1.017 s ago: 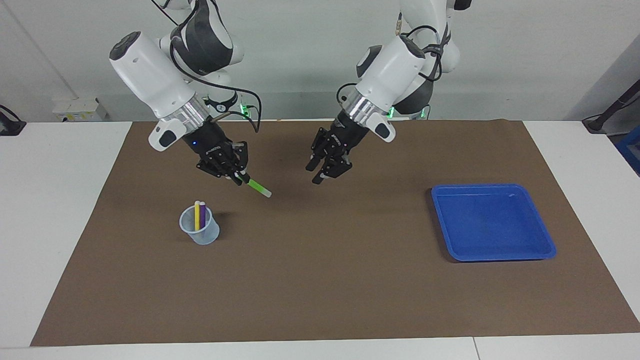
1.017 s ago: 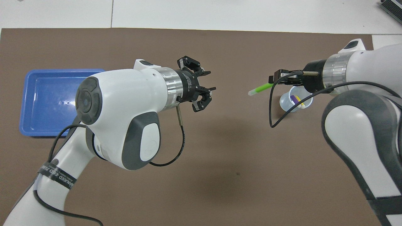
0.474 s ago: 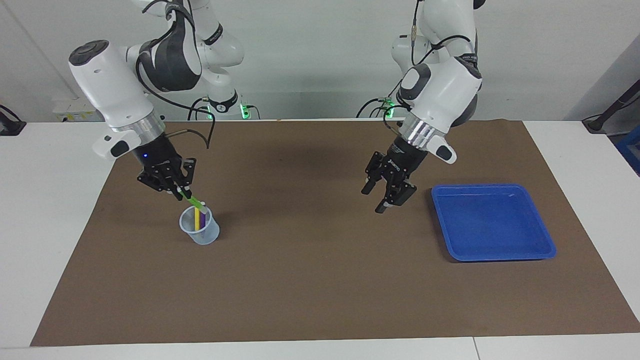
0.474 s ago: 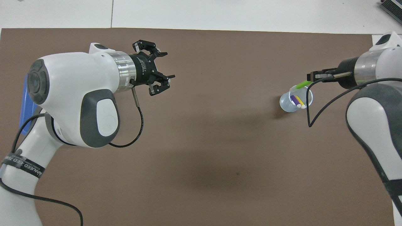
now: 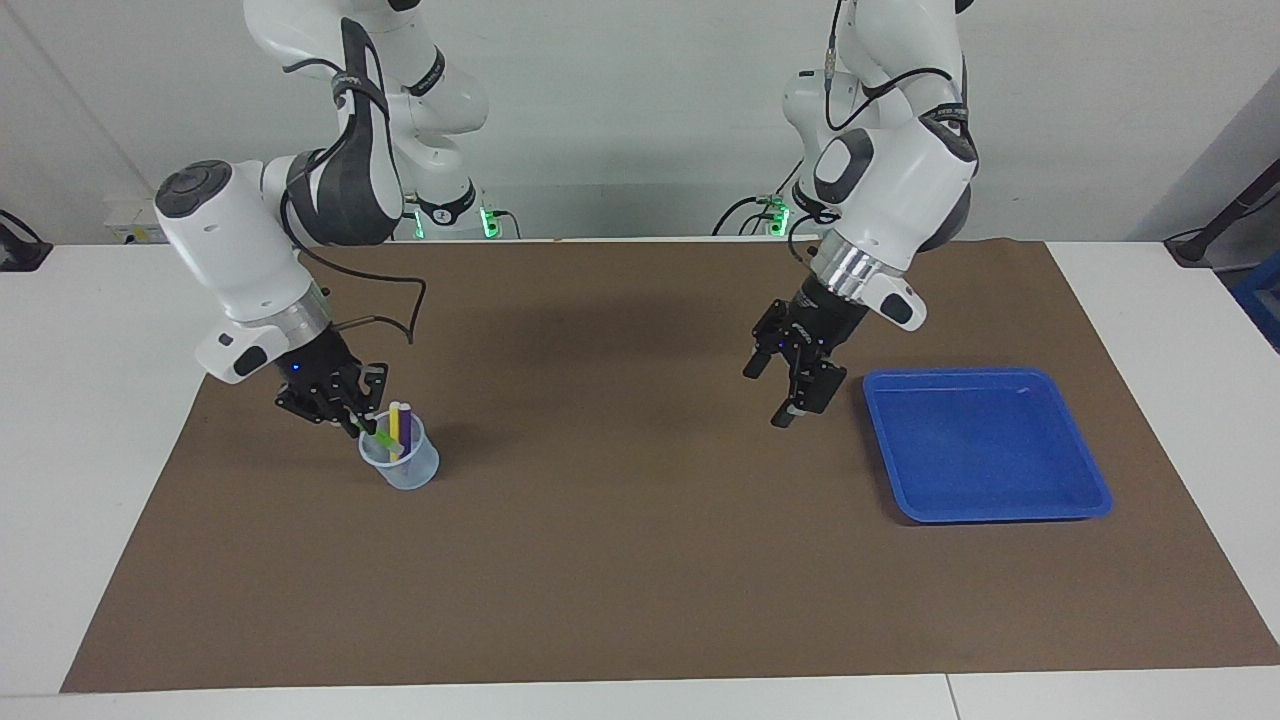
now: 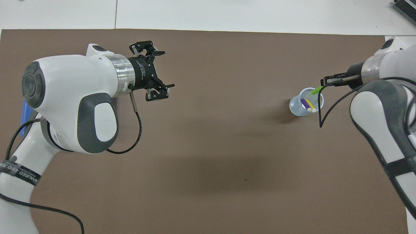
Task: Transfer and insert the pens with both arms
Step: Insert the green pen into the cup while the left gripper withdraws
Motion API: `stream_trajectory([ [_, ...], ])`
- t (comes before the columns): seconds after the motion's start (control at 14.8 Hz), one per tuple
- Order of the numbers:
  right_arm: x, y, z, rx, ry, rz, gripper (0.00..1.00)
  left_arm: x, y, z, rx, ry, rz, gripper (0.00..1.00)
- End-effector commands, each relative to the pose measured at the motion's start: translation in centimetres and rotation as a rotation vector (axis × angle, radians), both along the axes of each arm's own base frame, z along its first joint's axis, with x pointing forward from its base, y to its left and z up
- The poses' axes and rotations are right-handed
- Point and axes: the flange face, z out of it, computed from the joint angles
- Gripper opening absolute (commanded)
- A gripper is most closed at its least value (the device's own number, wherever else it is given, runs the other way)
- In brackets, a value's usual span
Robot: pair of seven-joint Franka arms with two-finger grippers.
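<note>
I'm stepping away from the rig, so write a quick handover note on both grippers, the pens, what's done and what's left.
Right gripper: at the rim of the clear cup, shut on the green pen, whose lower end is already inside.
Left gripper: open, nothing in it, over the mat beside the blue tray; this arm is moving.
Done: yellow pen and purple pen stand in the cup.
Left: release the green pen and pull the right gripper clear. The tray holds no pens.

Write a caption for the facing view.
Right gripper lowers green pen into cup; left gripper moves beside tray.
</note>
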Motion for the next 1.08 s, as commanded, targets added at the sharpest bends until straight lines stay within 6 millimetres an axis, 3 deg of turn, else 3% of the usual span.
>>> stream_trajectory([
  [0.0, 0.4, -0.2, -1.3, -0.019, 0.005, 0.001, 0.0, -0.5, 4.6, 0.4, 0.076, -0.005, -0.142, 1.0],
  [0.07, 0.4, -0.2, -1.5, -0.018, 0.005, -0.005, 0.0, -0.5, 5.3, 0.2, 0.086, -0.004, -0.166, 1.0],
  [0.14, 0.4, -0.2, -1.7, -0.017, 0.009, -0.008, 0.21, -0.5, 6.2, 0.3, 0.094, -0.005, -0.183, 1.0],
  [0.2, 0.3, -0.2, -1.7, -0.017, 0.011, -0.008, 0.96, -0.4, 6.9, 0.2, 0.112, -0.005, -0.21, 1.0],
  [0.27, 0.3, -0.4, -1.5, -0.017, 0.014, -0.012, 1.0, -0.5, 7.8, -0.1, 0.144, 0.004, -0.25, 1.0],
  [0.47, -0.1, -0.6, -0.2, -0.024, 0.041, -0.006, 1.0, -1.7, 8.5, -0.4, 0.282, 0.019, -0.478, 1.0],
  [0.75, -2.0, -1.0, 5.1, -0.091, 0.079, 0.019, 1.0, -1.6, 11.9, -0.6, 0.318, 0.025, -0.568, 1.0],
  [1.02, -5.1, -1.0, 11.3, -0.106, 0.079, 0.026, 1.0, -2.1, 13.4, -0.9, 0.465, 0.029, -0.793, 1.0],
])
